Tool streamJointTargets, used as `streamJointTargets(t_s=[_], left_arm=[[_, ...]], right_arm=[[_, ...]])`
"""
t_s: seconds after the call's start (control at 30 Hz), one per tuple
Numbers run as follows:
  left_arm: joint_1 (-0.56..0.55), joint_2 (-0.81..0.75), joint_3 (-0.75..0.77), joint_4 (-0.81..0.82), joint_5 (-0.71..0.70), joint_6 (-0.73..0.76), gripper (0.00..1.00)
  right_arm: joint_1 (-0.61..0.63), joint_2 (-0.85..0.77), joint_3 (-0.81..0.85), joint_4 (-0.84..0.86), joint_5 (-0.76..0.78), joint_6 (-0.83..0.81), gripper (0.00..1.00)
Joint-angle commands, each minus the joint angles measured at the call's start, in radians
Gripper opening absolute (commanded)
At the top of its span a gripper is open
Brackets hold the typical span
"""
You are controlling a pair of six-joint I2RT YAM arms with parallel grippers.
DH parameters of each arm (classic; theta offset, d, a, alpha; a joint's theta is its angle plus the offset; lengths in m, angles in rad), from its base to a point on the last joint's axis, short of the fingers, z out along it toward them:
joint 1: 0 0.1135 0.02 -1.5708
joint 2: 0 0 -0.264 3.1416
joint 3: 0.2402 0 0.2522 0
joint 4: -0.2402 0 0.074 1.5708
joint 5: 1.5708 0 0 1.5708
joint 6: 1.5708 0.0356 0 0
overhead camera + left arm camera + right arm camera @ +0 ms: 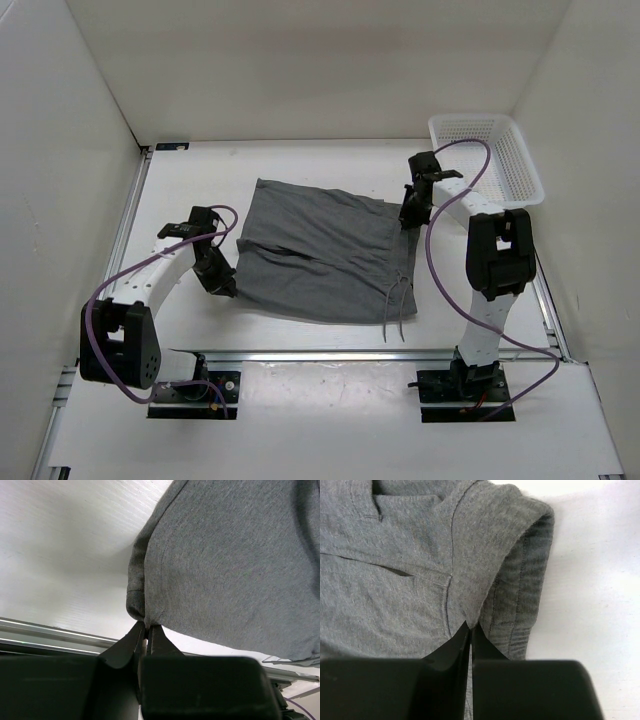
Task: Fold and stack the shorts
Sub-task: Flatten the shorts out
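The grey shorts [320,250] lie spread on the white table, waistband to the right, drawstring [397,305] trailing toward the front. My left gripper [221,285] is shut on the shorts' left hem corner; in the left wrist view the fabric [220,565] bunches at the gripper [147,627], slightly lifted. My right gripper [410,215] is shut on the waistband's far right corner; in the right wrist view the gripper [470,627] pinches a fold beside the ribbed elastic waistband [520,590].
A white mesh basket [487,155] stands at the back right, just beyond the right arm. White walls close in the table on three sides. A metal rail [380,355] runs along the front edge near the arm bases.
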Motion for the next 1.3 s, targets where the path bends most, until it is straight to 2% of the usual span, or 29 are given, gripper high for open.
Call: streamJointTargets(t_s=[0.0, 0.33, 0.5, 0.67, 0.87, 0.9, 0.93, 1.03, 1.1, 1.13, 1.27], left_arm=[[-0.005, -0.042, 0.013, 0.0, -0.023, -0.003, 0.1], [0.004, -0.023, 0.022, -0.009, -0.032, -0.003, 0.1], [0.004, -0.023, 0.022, -0.018, -0.032, -0.003, 0.1], [0.004, -0.023, 0.022, -0.018, -0.032, -0.003, 0.1], [0.004, -0.023, 0.022, -0.018, -0.032, -0.003, 0.1], [0.004, -0.014, 0.022, -0.018, -0.032, -0.003, 0.1], [0.004, -0.014, 0.022, -0.018, -0.032, 0.006, 0.1], [0.004, -0.014, 0.022, -0.018, -0.032, 0.006, 0.1], [0.004, -0.023, 0.022, -0.018, -0.032, 0.006, 0.1], [0.004, -0.023, 0.022, -0.018, -0.032, 0.006, 0.1], [0.004, -0.023, 0.031, -0.018, -0.032, 0.006, 0.1]], right_arm=[[-0.005, -0.01, 0.036, 0.036, 0.027, -0.013, 0.01], [-0.005, -0.009, 0.169, 0.007, 0.058, 0.027, 0.01], [-0.005, 0.089, 0.313, -0.05, 0.058, 0.036, 0.01], [-0.014, 0.169, 0.453, -0.09, 0.124, 0.036, 0.01], [-0.014, 0.201, 0.511, -0.119, 0.208, 0.036, 0.01], [-0.014, 0.201, 0.524, -0.131, 0.208, 0.036, 0.04], [-0.014, 0.201, 0.533, -0.142, 0.198, 0.036, 0.25], [-0.014, 0.161, 0.507, -0.142, 0.143, 0.047, 0.45], [-0.014, 0.102, 0.473, -0.109, 0.11, 0.059, 0.46], [-0.014, 0.082, 0.444, -0.099, 0.097, 0.059, 0.51], [0.007, -0.073, 0.36, -0.09, 0.063, 0.079, 0.49]])
